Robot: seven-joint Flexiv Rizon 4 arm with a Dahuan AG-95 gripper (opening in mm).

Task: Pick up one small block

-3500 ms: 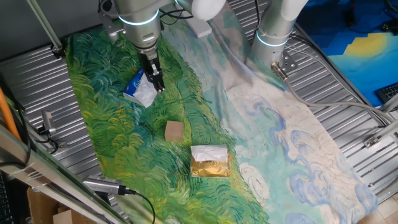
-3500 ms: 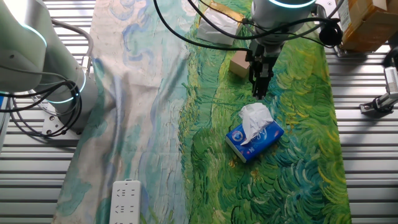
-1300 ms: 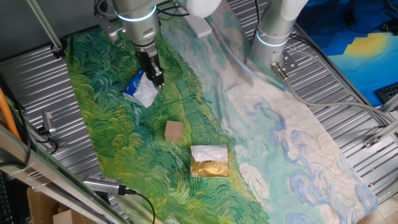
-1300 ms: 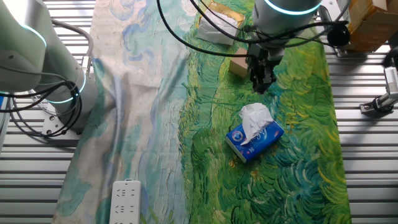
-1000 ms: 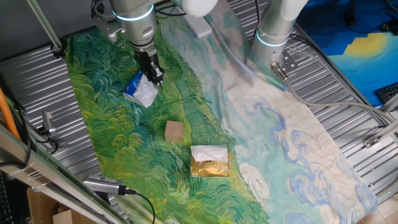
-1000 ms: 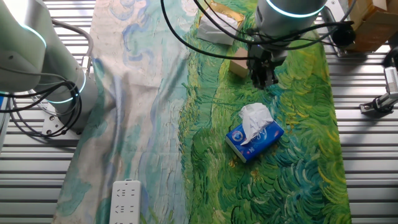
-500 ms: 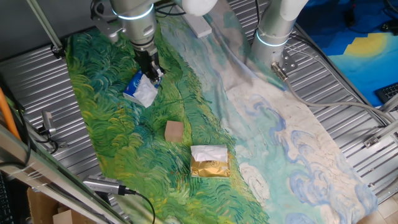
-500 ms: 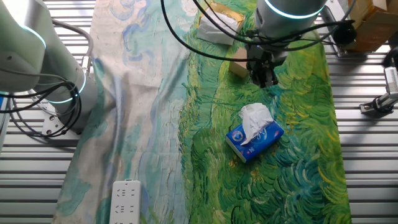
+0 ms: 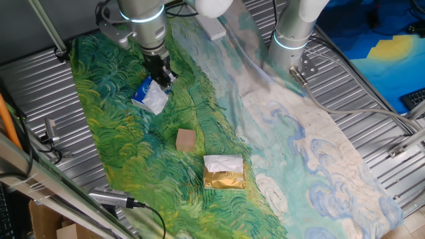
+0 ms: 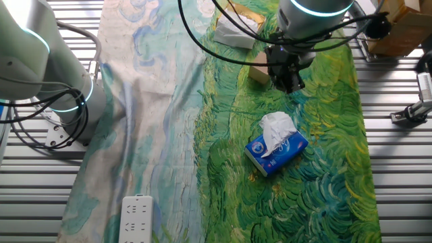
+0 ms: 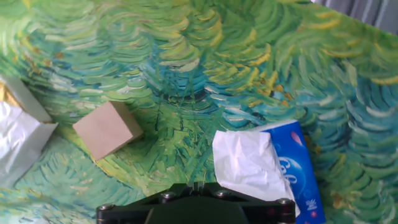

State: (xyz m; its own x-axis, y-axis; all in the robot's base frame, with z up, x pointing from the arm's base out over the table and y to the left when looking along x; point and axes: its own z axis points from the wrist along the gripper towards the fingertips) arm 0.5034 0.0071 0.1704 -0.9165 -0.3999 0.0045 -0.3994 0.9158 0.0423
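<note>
The small block is a plain tan wooden cube lying on the green painted cloth. It also shows in the hand view at the left, and in the other fixed view partly behind the arm. My gripper hangs in the air above the blue-and-white pouch, well away from the block. In the other fixed view the gripper hovers between block and pouch. In the hand view the gripper sits at the bottom edge with its fingers together and nothing between them.
A gold-and-white packet lies just beyond the block, and its corner shows at the left of the hand view. A second robot arm's base stands on the cloth's far side. A white power strip lies on the cloth. Ribbed metal surrounds the cloth.
The gripper has turned a little in place above the cloth beside the pouch. The block, packet and pouch have not moved.
</note>
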